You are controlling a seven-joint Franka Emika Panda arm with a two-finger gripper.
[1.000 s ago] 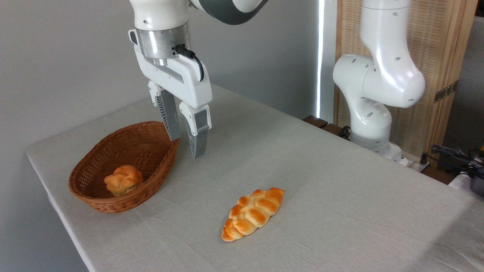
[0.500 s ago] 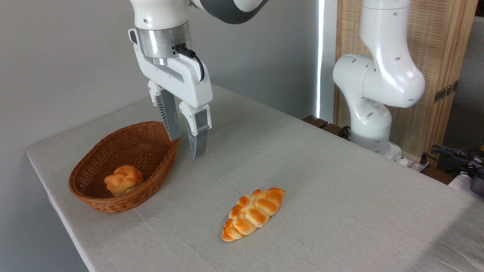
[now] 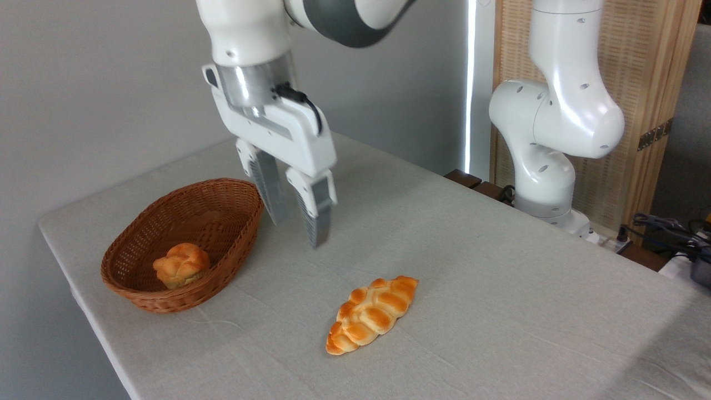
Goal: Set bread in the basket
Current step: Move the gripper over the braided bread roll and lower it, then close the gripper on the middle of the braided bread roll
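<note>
Gripper [image 3: 303, 226] empty, fingers fully apart, above table near basket [image 3: 139, 289]. Align across bread [image 3: 372, 314] middle, descend.

The jaws hang above the tabletop [image 3: 500, 311], apart and empty. The basket [image 3: 222, 261] sits just left of them, holding a bun [image 3: 181, 265]. The bread [image 3: 372, 314] lies on the tabletop below and right, nearer the camera, well apart from the basket.

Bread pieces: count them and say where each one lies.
2. The braided loaf lies on the table; a small knotted bun sits inside the basket. None seems hidden.
</note>
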